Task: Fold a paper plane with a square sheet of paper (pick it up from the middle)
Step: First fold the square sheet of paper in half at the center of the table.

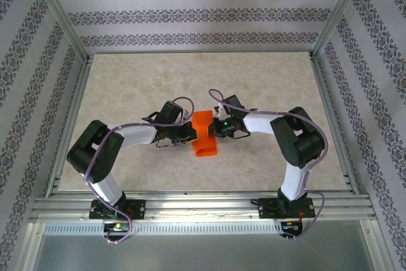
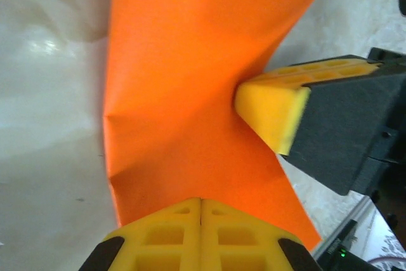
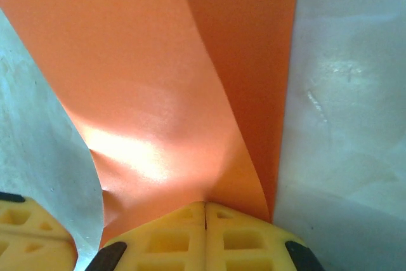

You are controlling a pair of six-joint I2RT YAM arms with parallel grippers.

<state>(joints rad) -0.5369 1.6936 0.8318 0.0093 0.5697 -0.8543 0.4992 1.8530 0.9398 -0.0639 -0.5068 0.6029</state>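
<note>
- The bench (image 1: 127, 93) sits inside a box of patterned walls (image 1: 190, 14). In that box are two robot arms and one orange sheet of paper (image 1: 204, 132).
- In the top picture the sheet of paper is a little below the middle, between the two hands. It is bent, and its lower end looks curled.
- The left hand (image 1: 189, 132) is at the paper's left side. In the left wrist picture its two yellow fingers (image 2: 165, 233) sit at the bottom, pressed tight together, pinching the paper's near edge.
- The right hand (image 1: 217, 126) is at the paper's right side. In the right wrist picture its two yellow fingers (image 3: 171, 239) sit at the bottom middle, pressed tight together, pinching the paper where it bunches up.
- In the left wrist picture, the right hand's yellow tip pokes in from the middle right and touches the paper.
- In the right wrist picture, one long fold line runs from the top middle down to the fingers.
- Count: one sheet of paper, one left arm (image 1: 101, 150), one right arm (image 1: 298, 141), two hands, and two fingers on each hand.
</note>
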